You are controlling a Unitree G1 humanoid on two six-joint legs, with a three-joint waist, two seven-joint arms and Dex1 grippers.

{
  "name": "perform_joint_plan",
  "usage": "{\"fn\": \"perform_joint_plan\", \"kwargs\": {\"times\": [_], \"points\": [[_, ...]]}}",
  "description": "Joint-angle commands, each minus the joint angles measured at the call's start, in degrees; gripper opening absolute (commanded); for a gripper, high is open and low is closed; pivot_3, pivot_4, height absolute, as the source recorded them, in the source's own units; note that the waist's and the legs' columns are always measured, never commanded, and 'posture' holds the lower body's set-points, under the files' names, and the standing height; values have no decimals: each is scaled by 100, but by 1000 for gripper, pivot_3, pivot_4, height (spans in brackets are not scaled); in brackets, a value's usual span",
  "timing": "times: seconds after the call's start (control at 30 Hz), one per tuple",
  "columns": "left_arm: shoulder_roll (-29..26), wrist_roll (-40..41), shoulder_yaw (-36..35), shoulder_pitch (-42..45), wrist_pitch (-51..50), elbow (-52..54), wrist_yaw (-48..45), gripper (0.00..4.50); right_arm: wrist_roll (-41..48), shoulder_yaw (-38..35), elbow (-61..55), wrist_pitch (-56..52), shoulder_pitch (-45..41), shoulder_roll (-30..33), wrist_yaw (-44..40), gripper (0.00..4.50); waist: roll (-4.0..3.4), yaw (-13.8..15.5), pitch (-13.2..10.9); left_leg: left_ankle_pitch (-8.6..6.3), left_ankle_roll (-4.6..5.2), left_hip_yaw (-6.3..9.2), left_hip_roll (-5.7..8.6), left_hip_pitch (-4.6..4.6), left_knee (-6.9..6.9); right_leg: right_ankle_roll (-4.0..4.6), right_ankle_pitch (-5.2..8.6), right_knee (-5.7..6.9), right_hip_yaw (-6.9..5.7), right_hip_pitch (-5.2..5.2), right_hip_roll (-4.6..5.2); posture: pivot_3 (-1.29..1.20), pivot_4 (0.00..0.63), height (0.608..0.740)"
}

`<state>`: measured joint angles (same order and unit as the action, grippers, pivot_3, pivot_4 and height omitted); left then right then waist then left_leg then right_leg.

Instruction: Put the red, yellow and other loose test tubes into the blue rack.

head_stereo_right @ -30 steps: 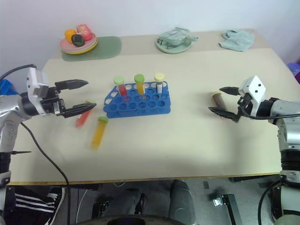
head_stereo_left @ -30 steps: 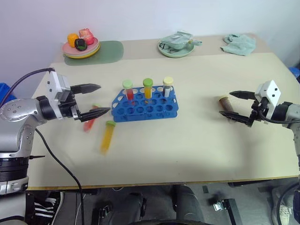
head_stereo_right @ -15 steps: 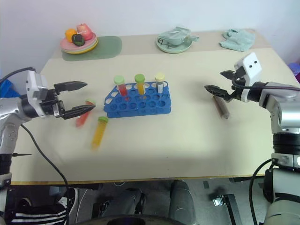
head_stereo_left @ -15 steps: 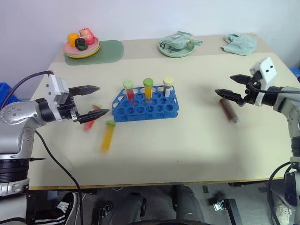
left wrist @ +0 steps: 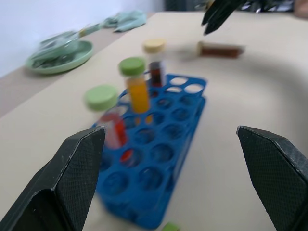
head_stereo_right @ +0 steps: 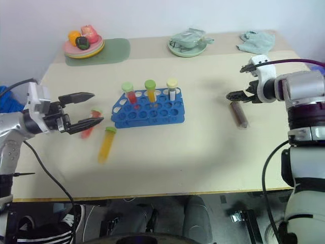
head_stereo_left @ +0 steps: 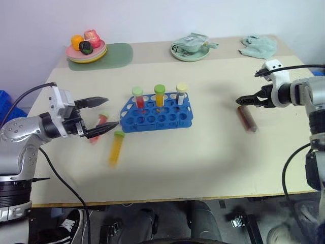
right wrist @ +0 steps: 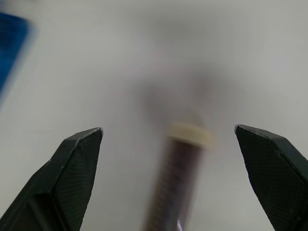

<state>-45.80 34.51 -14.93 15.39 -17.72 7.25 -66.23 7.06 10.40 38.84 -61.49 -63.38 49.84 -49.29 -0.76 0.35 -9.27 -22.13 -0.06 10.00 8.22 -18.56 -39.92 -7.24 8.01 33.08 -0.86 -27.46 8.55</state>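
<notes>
The blue rack (head_stereo_left: 157,116) sits mid-table with three capped tubes standing in its back row: red (head_stereo_left: 138,98), yellow-orange (head_stereo_left: 160,95) and a dark one (head_stereo_left: 181,94). A loose red tube (head_stereo_left: 98,126) and a loose yellow tube (head_stereo_left: 116,147) lie to the rack's left. My left gripper (head_stereo_left: 111,112) hovers open over the red tube, pointing at the rack (left wrist: 159,183). On the right lies a brown tube (head_stereo_left: 247,118). My right gripper (head_stereo_left: 247,89) is open just above its capped end (right wrist: 190,134) and angled down at it.
Along the back edge are a plate of toy food (head_stereo_left: 86,50) on a green mat, a green dish with crumpled cloth (head_stereo_left: 191,48) and a teal cloth (head_stereo_left: 259,47). The table's front half is bare beige board.
My right gripper rose from beside the brown tube, swung toward the back and tipped down over it; the tube now lies uncovered. The left gripper hardly moved.
</notes>
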Motion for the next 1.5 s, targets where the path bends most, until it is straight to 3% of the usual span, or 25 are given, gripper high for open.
{"fn": "perform_joint_plan", "kwargs": {"times": [0.03, 0.57, 1.03, 1.17, 1.3, 1.33, 1.5], "points": [[-31, 356, -345, -349, -248, 524, 113, 4477, -206, 42, 552, -237, -410, -56, 47, 4500, 0, -13, 0, 0, 0, -3, -1, 0, 0, 0, 0, 0, 1, 0, -1, 0, 150, 740], [-19, 730, -542, -814, -618, 1480, 588, 4477, -1120, 887, 2473, -220, -1270, -705, -706, 4500, -1, -11, 0, -3, 5, -18, 1, 6, -2, -2, -2, 1, 16, 0, -2, 0, 150, 740], [105, 759, -555, -1045, -616, 1770, 917, 4477, -1504, 829, 2919, 206, -1130, -907, -622, 4500, -1, -112, 0, -3, 5, -18, 1, 7, -2, -2, -3, 1, 18, -1, -3, 0, 150, 740], [83, 770, -578, -1047, -612, 1758, 954, 4500, -1520, 734, 2973, 253, -1067, -942, -545, 3286, -1, -113, 0, -3, 5, -18, 0, 8, -2, -2, -3, 1, 19, -1, -4, 0, 150, 740], [45, 768, -607, -1004, -606, 1682, 950, 4500, -1555, 679, 2946, 291, -1108, -990, -536, 1146, 0, -109, 0, -3, 5, -19, 1, 10, -2, -2, -3, 1, 20, 2, -3, 0, 150, 740], [31, 754, -608, -991, -597, 1648, 937, 4500, -1564, 672, 2934, 308, -1123, -999, -546, 865, 1, -108, 1, -3, 5, -19, 1, 10, -2, -2, -3, 1, 20, 3, -3, 0, 150, 740], [22, 689, -561, -875, -542, 1517, 910, 4500, -1532, 543, 2852, 271, -1178, -1003, -456, 865, 1, -114, 1, -3, 5, -19, 1, 11, -3, -2, -3, 1, 20, 3, -4, 0, 150, 740]]}}
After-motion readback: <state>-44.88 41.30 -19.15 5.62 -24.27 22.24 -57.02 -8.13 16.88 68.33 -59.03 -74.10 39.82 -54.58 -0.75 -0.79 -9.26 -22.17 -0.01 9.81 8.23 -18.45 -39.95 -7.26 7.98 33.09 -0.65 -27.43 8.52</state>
